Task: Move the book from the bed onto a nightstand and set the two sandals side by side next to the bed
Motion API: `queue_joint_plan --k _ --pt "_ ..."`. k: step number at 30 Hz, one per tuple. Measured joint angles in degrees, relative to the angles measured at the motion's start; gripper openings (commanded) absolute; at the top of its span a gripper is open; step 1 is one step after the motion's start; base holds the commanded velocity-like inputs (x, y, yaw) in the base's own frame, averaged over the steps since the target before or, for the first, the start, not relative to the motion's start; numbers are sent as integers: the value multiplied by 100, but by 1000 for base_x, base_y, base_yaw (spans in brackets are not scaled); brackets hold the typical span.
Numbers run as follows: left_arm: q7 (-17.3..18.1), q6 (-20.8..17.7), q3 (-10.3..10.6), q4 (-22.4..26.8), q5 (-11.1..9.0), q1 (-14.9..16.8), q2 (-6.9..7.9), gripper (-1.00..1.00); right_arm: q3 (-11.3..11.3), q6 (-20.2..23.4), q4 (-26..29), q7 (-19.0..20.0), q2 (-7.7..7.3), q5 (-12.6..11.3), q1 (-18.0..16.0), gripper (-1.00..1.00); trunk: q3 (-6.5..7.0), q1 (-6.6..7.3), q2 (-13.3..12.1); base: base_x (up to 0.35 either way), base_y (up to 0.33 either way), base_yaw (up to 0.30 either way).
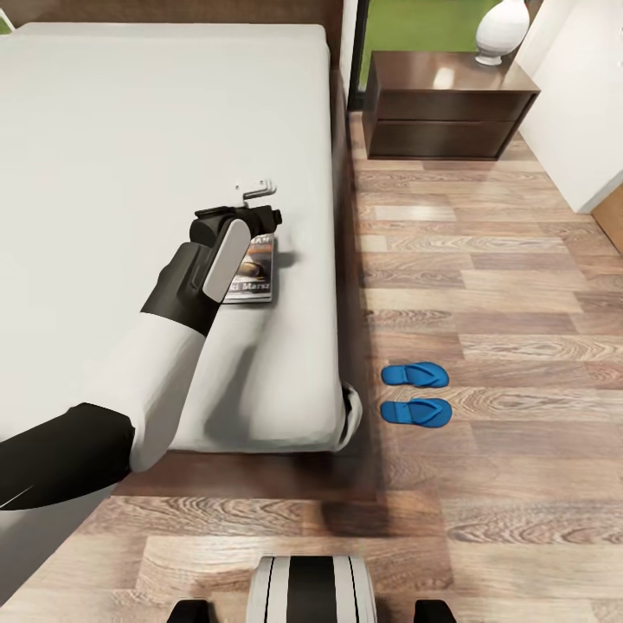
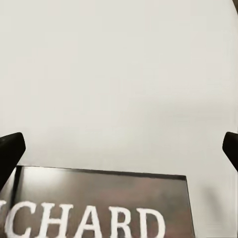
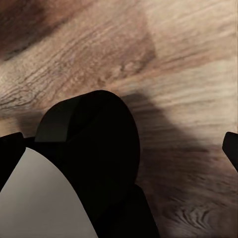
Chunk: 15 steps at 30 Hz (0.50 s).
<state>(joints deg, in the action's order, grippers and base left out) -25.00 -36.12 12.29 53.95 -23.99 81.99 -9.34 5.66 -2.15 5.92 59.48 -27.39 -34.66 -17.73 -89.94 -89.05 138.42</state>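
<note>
Bedroom floor (image 1: pixel 519 285) of light-brown planks runs along the right side of the bed (image 1: pixel 104 156), whose pale mattress carries the book (image 1: pixel 258 275) close to its right edge, toward the foot. The book lies flat, its dark cover up, with white lettering along the lower band; the left arm's wrist covers its left part in the head view. The left pincer (image 1: pixel 253 188) hangs over the mattress just beyond the book's far end, its dark fingers pointing down at the mattress. In the left wrist view the two dark fingers (image 2: pixel 10 151) sit at opposite edges of the picture, spread wide, with nothing between them but the mattress and the book's top edge, where large white letters read "CHARD". The pincer grips nothing.

Two blue sandals (image 1: pixel 416 394) lie on the floor beside the bed's foot corner, parallel and close together, one just nearer the robot than the other, a narrow strip of floor between them. They are apart from the bed frame.

At the far end, to the right of the bed's head, stands the nightstand (image 1: pixel 446 108), dark and glossy, with a white vase (image 1: pixel 502 30) on its top.

The right wrist view looks down at the plank floor past a dark rounded part of the robot; the right pincer's fingers (image 3: pixel 11 148) show only as dark tips at the two edges, spread wide and holding nothing.
</note>
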Motion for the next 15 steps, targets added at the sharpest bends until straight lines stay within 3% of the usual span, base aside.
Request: queue_joint_plan --k 6,15 --pt "-4 -6 0 -9 20 0 1 100 0 0 0 0 2 0 0 100 0 -1 0 -262 0 0" --pt "1 -5 -1 -8 9 0 0 100 0 0 0 0 1 0 0 100 0 2 0 -44 0 0"
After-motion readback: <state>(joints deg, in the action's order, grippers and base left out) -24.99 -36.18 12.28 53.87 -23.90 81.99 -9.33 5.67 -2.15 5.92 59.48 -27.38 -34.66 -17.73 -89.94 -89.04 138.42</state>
